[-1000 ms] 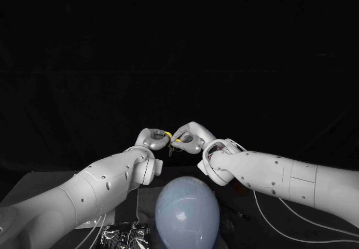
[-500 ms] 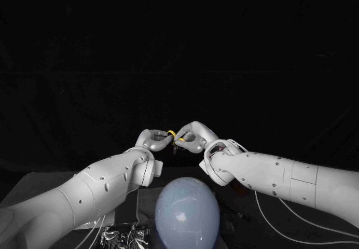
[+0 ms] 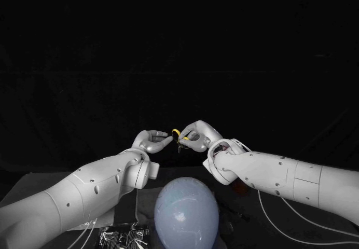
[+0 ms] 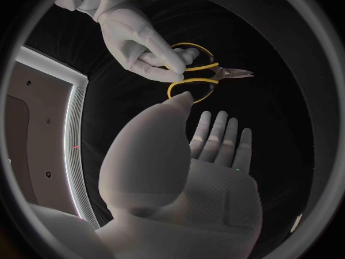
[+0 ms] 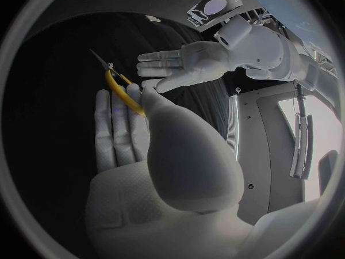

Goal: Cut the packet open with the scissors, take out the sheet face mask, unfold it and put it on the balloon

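The left hand [image 3: 152,140] had opened, leaving the right hand [image 3: 197,136] grasping the scissors [image 4: 192,73], probably stiff and light, by their yellow loops.

Head camera looks down from farther off; wrist fisheyes sit close behind left hand [image 4: 198,181], right hand [image 5: 147,175]; all share scissors [image 4: 223,72].

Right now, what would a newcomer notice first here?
The two hands meet beyond the balloon: the right hand holds yellow-handled scissors, and the left hand is open right beside them. The pale balloon sits between the two arms, close to the robot. A shiny packet lies beside it on the left arm's side.
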Motion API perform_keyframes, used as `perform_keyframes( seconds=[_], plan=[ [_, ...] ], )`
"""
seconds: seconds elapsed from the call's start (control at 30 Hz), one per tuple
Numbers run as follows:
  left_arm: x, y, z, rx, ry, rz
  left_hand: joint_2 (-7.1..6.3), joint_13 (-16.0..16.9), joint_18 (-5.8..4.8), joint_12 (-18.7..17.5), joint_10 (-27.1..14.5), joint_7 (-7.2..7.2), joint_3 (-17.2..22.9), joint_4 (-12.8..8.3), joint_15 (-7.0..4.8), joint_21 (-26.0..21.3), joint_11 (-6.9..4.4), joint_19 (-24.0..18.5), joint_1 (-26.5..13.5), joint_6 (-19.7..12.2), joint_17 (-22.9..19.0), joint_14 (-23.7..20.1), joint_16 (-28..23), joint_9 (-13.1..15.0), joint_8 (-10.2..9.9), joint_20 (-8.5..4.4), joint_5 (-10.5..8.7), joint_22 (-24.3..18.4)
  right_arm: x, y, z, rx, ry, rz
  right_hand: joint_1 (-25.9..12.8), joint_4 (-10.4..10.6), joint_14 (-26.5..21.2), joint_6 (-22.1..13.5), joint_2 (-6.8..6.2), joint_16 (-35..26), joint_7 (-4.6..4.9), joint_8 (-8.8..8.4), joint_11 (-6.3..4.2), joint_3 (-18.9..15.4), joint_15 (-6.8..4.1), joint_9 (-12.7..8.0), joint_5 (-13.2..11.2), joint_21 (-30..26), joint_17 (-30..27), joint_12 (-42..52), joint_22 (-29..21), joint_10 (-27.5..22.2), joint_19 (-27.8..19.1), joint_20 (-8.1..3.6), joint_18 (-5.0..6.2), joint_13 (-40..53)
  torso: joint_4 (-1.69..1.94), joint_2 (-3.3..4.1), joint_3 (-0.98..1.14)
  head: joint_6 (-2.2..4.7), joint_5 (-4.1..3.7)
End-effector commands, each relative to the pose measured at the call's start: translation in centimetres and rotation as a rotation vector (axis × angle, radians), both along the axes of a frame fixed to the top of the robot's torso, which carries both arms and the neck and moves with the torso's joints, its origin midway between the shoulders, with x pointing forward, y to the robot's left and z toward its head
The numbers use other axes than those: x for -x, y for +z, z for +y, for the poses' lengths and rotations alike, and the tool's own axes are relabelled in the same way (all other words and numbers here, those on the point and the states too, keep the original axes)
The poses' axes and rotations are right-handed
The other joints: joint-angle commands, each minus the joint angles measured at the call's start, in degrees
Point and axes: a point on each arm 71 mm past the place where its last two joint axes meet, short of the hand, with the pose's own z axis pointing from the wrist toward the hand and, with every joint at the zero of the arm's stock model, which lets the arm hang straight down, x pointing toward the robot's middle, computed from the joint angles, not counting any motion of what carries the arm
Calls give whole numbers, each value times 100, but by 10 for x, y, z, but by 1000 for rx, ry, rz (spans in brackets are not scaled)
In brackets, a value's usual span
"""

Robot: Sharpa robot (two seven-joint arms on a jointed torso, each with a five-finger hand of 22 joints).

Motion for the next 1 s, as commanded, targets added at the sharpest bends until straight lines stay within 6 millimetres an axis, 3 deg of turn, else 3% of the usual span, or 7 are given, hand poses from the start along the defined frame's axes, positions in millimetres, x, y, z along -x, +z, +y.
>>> perform_keyframes(
  seconds=[0.03, 0.23, 0.47, 0.77, 0.8, 0.9, 1.0],
  plan=[
    [4, 4, 1, 46, -84, -18, 24, 1, -108, -2, -56, 691, -180, 42, 7, 2, 2, 27, 54, -35, 4, 11, 21, -22, 35, 3, 23, 15, 2, 2, -6, -1, -6, -22, -35, 4, 45, -34, -19, -29, 5, 13, -109, 50, -16, 22, 31, 23, 10, -23, 24, 148, -51, -19, 86, 4, -3, -12, -3, -14, -27],
    [9, 5, 26, 97, -105, -3, 126, 6, -102, 55, -18, 691, -330, 45, -18, 73, -10, 250, 69, -7, 55, 266, 183, -48, 92, -1, 25, 50, 9, 4, -24, -35, -16, -5, -42, -4, 53, -35, -24, -45, 6, 15, -108, 63, -16, 31, 31, 42, 18, -31, 45, 153, -63, -21, 86, 4, 3, -29, -2, -42, -76],
    [19, 4, 67, 153, -95, 31, 160, 6, -101, 69, -8, 691, -329, 35, -22, 98, -12, 331, 96, 3, 58, 289, 201, -54, 108, -2, 27, 62, 27, 15, -55, -125, -21, 37, -52, -18, 60, -36, -32, -72, 7, 16, -108, 85, -16, 43, 31, 71, 28, -45, 78, 155, -81, -22, 85, 3, 3, -69, -15, -113, -198],
    [39, -4, 105, 202, -107, 72, 183, 6, -97, 92, 8, 692, -330, 25, -31, 136, -15, 439, 143, 20, 80, 398, 272, -65, 134, -5, 27, 79, 61, 44, -113, -290, -47, 87, -67, -35, 61, -45, -36, -112, 12, 12, -103, 116, -11, 58, 31, 106, 41, -68, 120, 150, -114, -21, 81, 1, -1, -125, -23, -256, -391],
    [42, -5, 108, 205, -113, 73, 188, 7, -94, 106, 21, 692, -337, 27, -38, 177, -19, 569, 151, 33, 85, 431, 295, -69, 148, -7, 25, 99, 65, 46, -119, -306, -52, 91, -67, -35, 61, -45, -36, -112, 12, 12, -103, 116, -11, 58, 31, 106, 41, -68, 120, 150, -114, -21, 81, 1, -4, -133, -25, -282, -419],
    [48, -6, 113, 210, -126, 74, 219, 5, -43, 181, 108, 683, -364, 32, -94, 520, -47, 1541, 184, 114, 127, 675, 447, -104, 234, -28, 21, 252, 74, 53, -134, -337, -64, 93, -74, -42, 63, -47, -38, -126, 14, 11, -101, 128, -9, 63, 31, 121, 47, -75, 137, 152, -125, -21, 80, 2, -5, -151, -24, -338, -480],
    [54, -9, 117, 213, -139, 78, 236, 3, 20, 216, 175, 671, -362, 34, -131, 657, -65, 1816, 195, 173, 155, 834, 534, -124, 281, -39, 23, 302, 84, 60, -151, -364, -85, 90, -78, -52, 67, -48, -42, -140, 15, 11, -101, 139, -9, 70, 31, 136, 53, -81, 155, 155, -134, -21, 80, 2, -3, -172, -27, -375, -534]
  ],
)
